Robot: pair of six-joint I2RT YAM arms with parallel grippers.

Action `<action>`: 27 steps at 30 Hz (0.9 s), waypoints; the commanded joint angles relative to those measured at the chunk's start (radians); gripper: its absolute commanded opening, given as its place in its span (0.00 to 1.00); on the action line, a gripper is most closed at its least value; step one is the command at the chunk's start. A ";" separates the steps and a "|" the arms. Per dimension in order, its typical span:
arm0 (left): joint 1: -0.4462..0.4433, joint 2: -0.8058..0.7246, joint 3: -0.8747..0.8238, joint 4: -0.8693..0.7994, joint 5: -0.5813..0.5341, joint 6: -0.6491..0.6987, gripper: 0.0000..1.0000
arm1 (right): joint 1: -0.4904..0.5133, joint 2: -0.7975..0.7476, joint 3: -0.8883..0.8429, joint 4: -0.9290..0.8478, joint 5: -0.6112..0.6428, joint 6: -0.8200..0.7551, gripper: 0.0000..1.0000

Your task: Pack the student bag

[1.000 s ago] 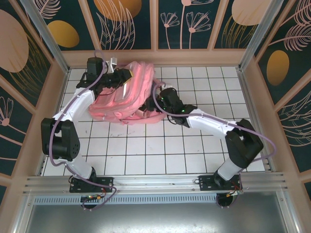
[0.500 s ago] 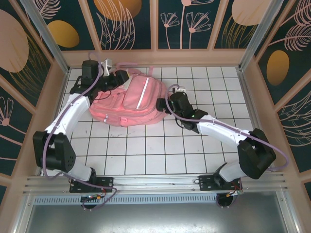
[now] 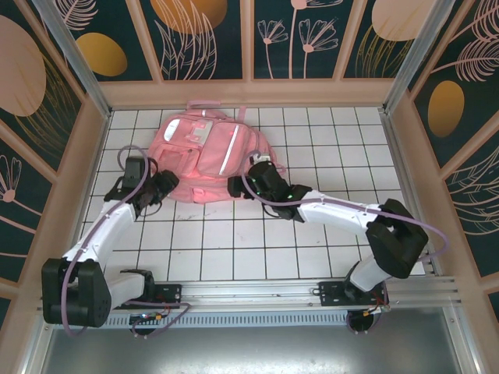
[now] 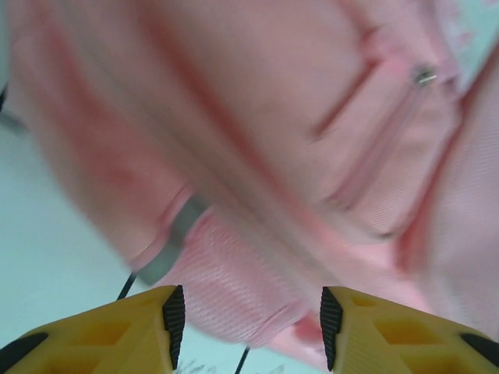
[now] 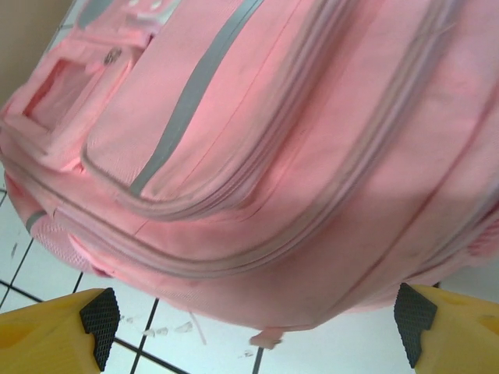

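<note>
The student bag lies flat on the tiled bench, upper middle of the top view, with the left pincer and right pincer both spread apart beside its lower edge, clamping nothing.

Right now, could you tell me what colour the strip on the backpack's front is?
Pale grey strip on the pink backpack; right wrist view best.

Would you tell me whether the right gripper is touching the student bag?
Cannot tell. In the right wrist view the right gripper stands open at the student bag's edge; tile shows on one side, but the other is too close to judge.
</note>
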 commanded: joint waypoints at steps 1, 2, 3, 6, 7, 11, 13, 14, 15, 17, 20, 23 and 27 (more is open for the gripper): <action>0.003 -0.018 -0.122 0.139 0.072 -0.172 0.49 | 0.019 0.031 0.054 0.011 -0.004 0.005 0.94; 0.003 -0.017 -0.162 0.209 0.106 -0.205 0.49 | 0.023 0.038 0.060 0.013 -0.006 0.004 0.94; 0.003 -0.013 -0.192 0.267 0.127 -0.225 0.50 | 0.026 0.042 0.064 0.014 -0.009 0.003 0.94; 0.003 0.010 -0.227 0.384 0.151 -0.243 0.52 | 0.033 0.050 0.070 0.014 -0.011 0.001 0.93; 0.003 0.020 -0.230 0.410 0.159 -0.244 0.53 | 0.035 0.049 0.069 0.014 -0.011 0.001 0.94; 0.003 0.074 -0.235 0.530 0.198 -0.257 0.54 | 0.044 0.057 0.068 0.014 -0.020 0.000 0.94; 0.003 0.098 -0.235 0.581 0.202 -0.257 0.54 | 0.050 0.064 0.072 0.012 -0.022 -0.005 0.94; 0.003 0.115 -0.235 0.601 0.199 -0.255 0.54 | 0.054 0.066 0.075 0.010 -0.023 -0.008 0.94; 0.002 0.139 -0.231 0.610 0.201 -0.251 0.53 | 0.057 0.068 0.077 0.008 -0.023 -0.013 0.94; 0.003 0.194 -0.220 0.625 0.222 -0.240 0.50 | 0.065 0.068 0.082 0.004 -0.022 -0.022 0.93; 0.003 0.249 -0.214 0.641 0.235 -0.243 0.46 | 0.073 0.062 0.085 -0.003 -0.015 -0.031 0.93; 0.003 0.263 -0.211 0.633 0.214 -0.242 0.45 | 0.078 0.055 0.082 -0.003 -0.013 -0.032 0.93; 0.003 0.258 -0.210 0.622 0.199 -0.237 0.19 | 0.085 0.055 0.082 -0.007 -0.012 -0.029 0.93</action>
